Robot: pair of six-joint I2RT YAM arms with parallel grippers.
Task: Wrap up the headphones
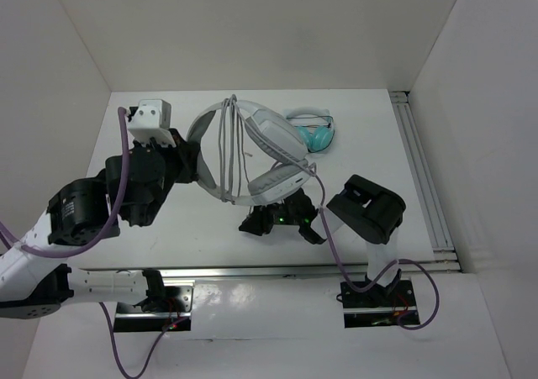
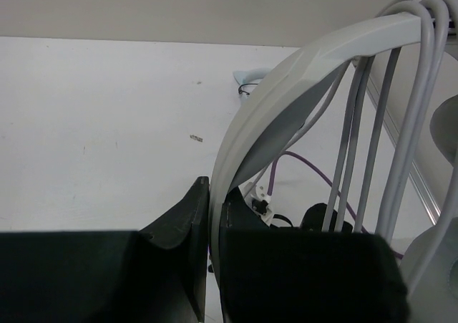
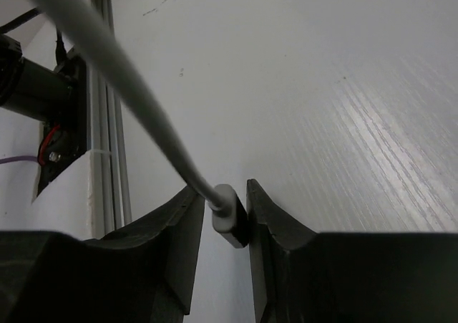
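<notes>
1. Behind, on the tabletop [image 1: 370, 144], teal headphones [image 1: 315, 134]; along the right edge, an aluminium rail [image 1: 424, 177].
2. Mid-scene, pale headphones [image 1: 252, 144], cable [image 1: 227, 148] looped several times over the headband [image 2: 286, 87].
3. Clamped tight on that headband, the left tool [image 2: 215, 194].
4. Beneath the lower earcup [image 1: 277, 181], the right tool [image 3: 225, 205], fingers parted, cable plug [image 3: 229, 224] loose between them.

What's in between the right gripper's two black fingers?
The grey cable's plug lies between the fingers of the right gripper, seen in the right wrist view.
</notes>
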